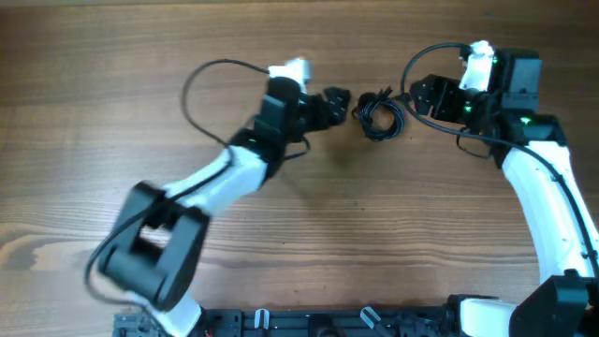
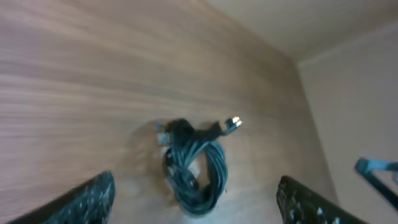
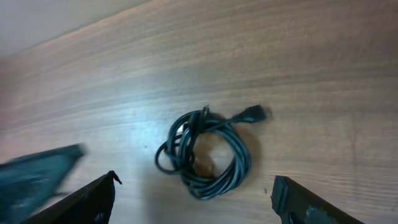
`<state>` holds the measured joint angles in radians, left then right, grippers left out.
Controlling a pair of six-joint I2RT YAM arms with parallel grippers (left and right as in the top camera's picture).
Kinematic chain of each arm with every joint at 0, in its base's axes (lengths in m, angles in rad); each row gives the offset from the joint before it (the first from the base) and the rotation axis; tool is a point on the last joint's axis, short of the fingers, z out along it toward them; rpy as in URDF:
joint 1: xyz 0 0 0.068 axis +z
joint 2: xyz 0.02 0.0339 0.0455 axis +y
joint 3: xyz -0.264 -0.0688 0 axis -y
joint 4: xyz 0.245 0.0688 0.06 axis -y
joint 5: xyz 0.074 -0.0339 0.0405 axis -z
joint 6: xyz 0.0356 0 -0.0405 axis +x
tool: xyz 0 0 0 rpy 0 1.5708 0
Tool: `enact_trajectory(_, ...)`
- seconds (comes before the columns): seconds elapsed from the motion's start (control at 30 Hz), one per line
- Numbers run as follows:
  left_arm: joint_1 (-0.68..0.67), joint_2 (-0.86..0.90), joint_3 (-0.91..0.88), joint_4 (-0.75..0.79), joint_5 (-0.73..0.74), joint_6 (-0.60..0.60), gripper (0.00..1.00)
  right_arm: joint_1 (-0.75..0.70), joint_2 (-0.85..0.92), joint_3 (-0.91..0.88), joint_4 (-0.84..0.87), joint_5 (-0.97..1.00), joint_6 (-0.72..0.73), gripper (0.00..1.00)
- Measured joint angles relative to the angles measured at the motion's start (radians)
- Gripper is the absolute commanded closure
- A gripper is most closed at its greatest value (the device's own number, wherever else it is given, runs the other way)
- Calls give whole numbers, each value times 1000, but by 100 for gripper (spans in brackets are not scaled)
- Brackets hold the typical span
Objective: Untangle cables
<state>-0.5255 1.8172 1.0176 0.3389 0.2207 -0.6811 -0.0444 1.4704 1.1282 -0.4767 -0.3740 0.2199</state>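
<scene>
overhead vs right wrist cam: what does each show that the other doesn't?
Overhead only: the left pincer and right pincer together, set close on either side of the cables. Right wrist only: the coil in detail, with a plug sticking out at its upper right, and that arm's own fingers spread wide at the bottom corners. Both: the cables lying in one small coil on the wooden table, not held.

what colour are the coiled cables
The cables are black; the right wrist view shows it best.
</scene>
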Motion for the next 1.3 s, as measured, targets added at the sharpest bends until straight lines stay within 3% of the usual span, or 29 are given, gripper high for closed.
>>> enact_trajectory(0.17,-49,116,0,145,-15,0,20,14,11,0,-2,-87,4,21)
enact_trajectory(0.3,-50,126,0,149,-43,0,27,37,59,0,-2,-134,8,25)
enact_trajectory(0.63,74,45,-1,-152,-29,-112,28,131,236,0,100,-195,-151,39)
enact_trajectory(0.87,240,-258,2,-492,9,-130,21,195,357,0,191,-151,-268,41)
enact_trajectory(1.3,270,-278,2,-579,13,-133,17,271,421,0,240,55,-301,40)
